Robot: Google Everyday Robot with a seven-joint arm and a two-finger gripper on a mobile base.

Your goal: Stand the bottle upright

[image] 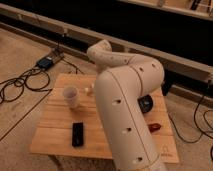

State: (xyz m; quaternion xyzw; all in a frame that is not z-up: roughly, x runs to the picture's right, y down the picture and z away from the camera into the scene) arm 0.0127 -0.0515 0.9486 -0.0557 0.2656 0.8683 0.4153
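A small pale object [89,91], which looks like the bottle, lies on the wooden table [55,125] just right of a white cup [70,96]. It is too small to make out its pose. My arm [125,110] rises from the bottom of the view, bends at an elbow [147,70] and reaches back left to a joint [100,52]. The gripper is hidden behind the thick arm link, somewhere over the middle of the table near the bottle.
A flat black rectangular object [77,134] lies near the table's front left. To the right of the arm sit a black round object [145,103] and a small reddish-brown object [154,127]. Cables [20,82] and a dark box [46,62] lie on the floor at left.
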